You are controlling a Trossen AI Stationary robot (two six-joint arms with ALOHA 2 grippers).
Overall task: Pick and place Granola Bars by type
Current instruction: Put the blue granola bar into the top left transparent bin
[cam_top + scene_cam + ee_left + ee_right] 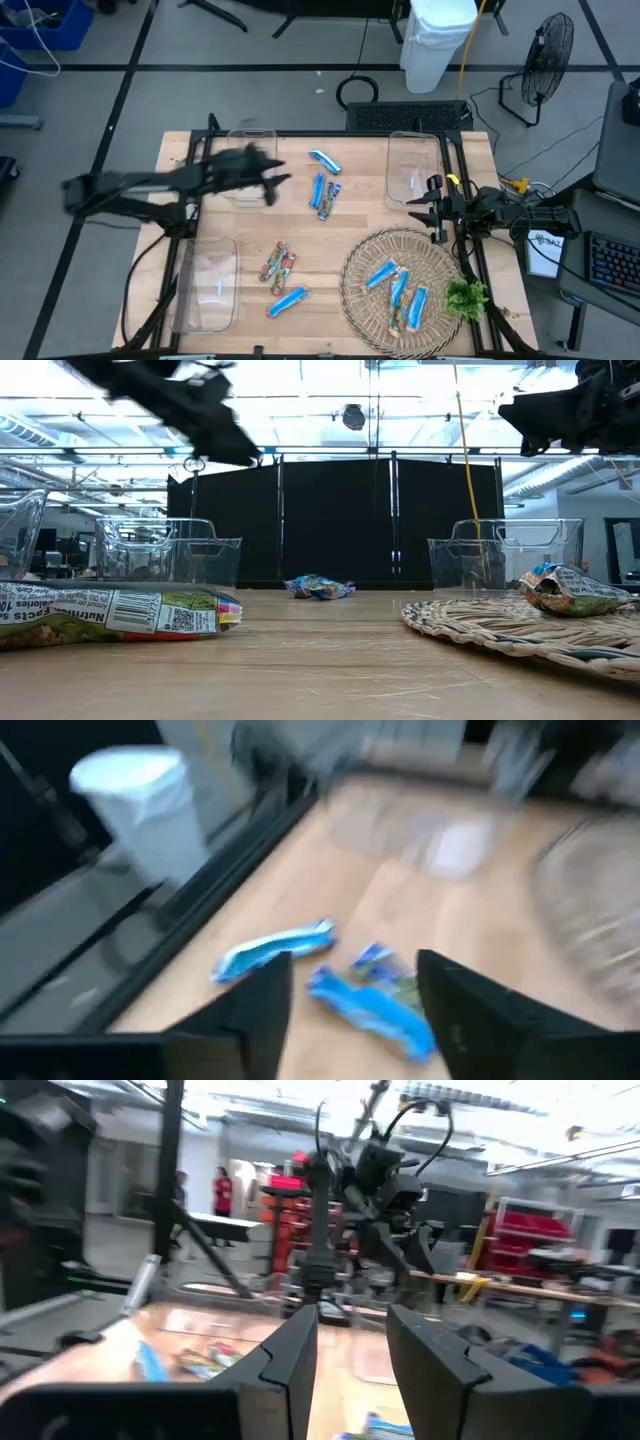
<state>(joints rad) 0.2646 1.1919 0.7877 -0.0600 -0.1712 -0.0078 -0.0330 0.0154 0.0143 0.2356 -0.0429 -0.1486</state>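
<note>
The left end effector (272,183) hangs above the pale wooden surface (240,280) with its two dark fingers (262,1005) spread apart and nothing between them, so it is released and empty. Just ahead of it lies a pair of granola bars, a shiny blue wrapped bar (370,1010) touching a multicoloured wrapped bar (329,200), and a little beyond those a second blue wrapped bar (324,160) lies on its own. Directly behind the end effector stands a clear plastic bin (243,142) at the far left of the surface; whether anything sits in it cannot be told.

The step in hand looks like a reach for the next bar (the spread fingers point at the pair). The next move calls for lowering the fingers astride one bar alone, which is awkward because the two touch; the lone blue bar may be the easier pick.

The right end effector (434,201) waits at the right edge beside another clear plastic bin (413,170), fingers apart and holding nothing. Near it, a round woven wicker mat (365,300) carries more bars (399,290), with a green leafy sprig (466,297) at its rim. Well to the near side of the left end effector lie two multicoloured bars (277,263), another blue bar (288,301) and a third clear bin (206,285).
</note>
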